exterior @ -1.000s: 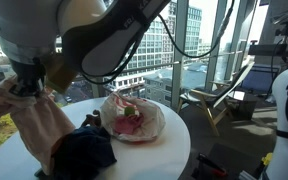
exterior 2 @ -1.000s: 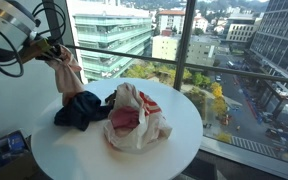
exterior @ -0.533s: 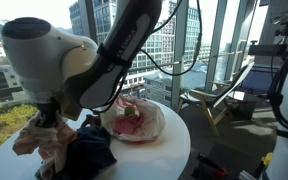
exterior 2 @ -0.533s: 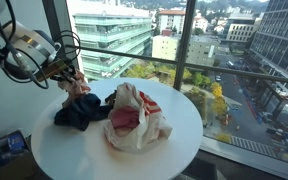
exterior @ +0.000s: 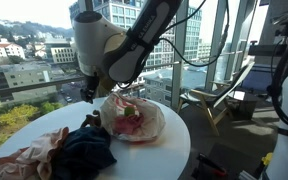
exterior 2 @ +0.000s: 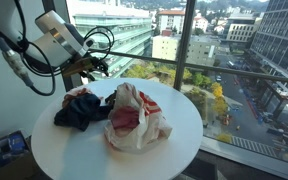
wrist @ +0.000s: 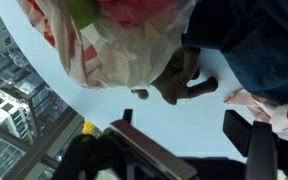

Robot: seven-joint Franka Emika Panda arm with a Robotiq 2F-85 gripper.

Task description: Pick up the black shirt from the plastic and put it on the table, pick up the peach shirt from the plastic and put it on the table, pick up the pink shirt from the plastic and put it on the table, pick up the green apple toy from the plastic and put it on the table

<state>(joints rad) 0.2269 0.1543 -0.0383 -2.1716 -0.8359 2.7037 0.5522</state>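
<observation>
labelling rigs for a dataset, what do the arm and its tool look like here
The arm has rounded, glossy white shells with dark sections at the joints. Black cables run along it in loose loops. The tool is black and boxy, with two flat dark fingers. No markings are legible.

The plastic bag [wrist: 124,50] is lying on the white counter [wrist: 54,115] beside the black shirt [wrist: 254,45]; the pincer [wrist: 184,135] is hanging above, its fingers spread and empty.

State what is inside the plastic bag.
A pink shirt shows in the bag mouth; a green patch appears in the wrist view. Anything beneath is covered.
</observation>
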